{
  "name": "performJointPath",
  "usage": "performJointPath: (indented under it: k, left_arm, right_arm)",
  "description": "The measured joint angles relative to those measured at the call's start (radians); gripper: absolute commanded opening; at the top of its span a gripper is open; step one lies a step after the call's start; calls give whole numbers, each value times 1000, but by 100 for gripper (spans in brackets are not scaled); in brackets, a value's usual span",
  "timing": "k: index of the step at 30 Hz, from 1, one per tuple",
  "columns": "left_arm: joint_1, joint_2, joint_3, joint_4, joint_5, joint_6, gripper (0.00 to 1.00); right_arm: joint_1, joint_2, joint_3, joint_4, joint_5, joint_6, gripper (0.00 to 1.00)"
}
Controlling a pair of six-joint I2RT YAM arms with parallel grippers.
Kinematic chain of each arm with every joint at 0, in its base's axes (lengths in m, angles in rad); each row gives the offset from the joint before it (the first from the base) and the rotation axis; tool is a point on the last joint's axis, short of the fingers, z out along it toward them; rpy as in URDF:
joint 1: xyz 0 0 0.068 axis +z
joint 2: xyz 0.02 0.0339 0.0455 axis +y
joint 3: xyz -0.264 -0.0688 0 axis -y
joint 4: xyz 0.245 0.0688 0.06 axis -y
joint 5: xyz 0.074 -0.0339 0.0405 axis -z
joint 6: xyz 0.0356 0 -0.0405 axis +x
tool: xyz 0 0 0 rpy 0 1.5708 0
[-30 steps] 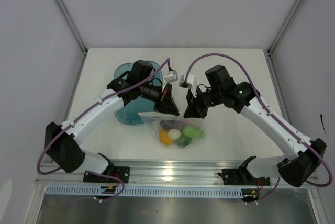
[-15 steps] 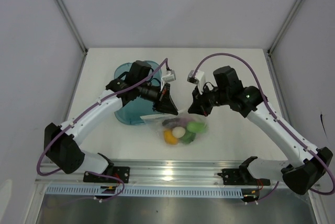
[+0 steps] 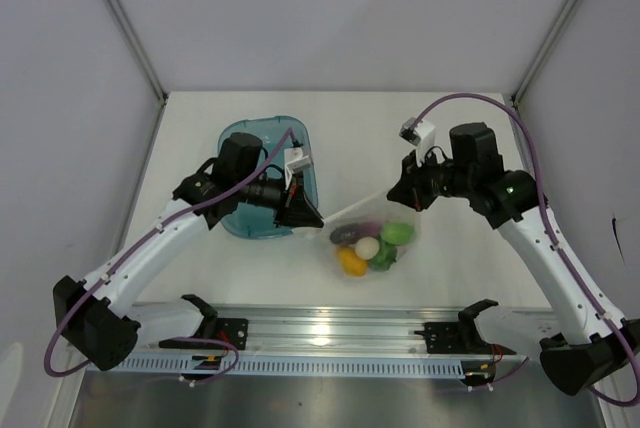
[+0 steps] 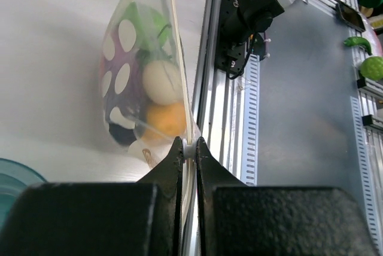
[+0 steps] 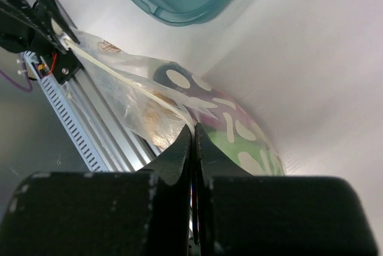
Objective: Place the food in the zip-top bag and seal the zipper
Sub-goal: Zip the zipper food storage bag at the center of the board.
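Both arms have swung apart in the last second. The left gripper (image 3: 300, 214) has drawn back to the near left and the right gripper (image 3: 404, 194) has gone out to the right. The small clear plastic bag with white dots (image 3: 372, 245) has slid right with them, clear of the teal translucent plastic tub (image 3: 262, 126) on the white table (image 3: 350, 138).

Between the grippers, the thin clear press-seal zipper strip (image 3: 350, 212) is now drawn into a taut line. Each pair of jaws is pressed together on one end of it, as both wrist views show.

The belly of the bag sags below, though I cannot tell whether it rests on the table. Inside are the white ball (image 3: 367, 247), the yellow-orange piece (image 3: 350, 261), the green pieces (image 3: 398, 233) and the purple piece (image 3: 346, 234).

So the filling looks finished, and straightening the strip seems to be the set-up for sealing. From here I cannot tell whether the zipper strip is already closed along its length.
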Motion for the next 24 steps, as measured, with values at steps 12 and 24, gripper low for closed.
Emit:
performJointPath:
  k: [12,24]
  left_arm:
    - [13,-94,-63,2,-119,-28,1]
    - [19,-138,-103,42,-198,-101,1]
  right_arm:
    - [-68,-43,-28,-26,85,81,0]
    - [-93,-59,-50,-68,114,119,0]
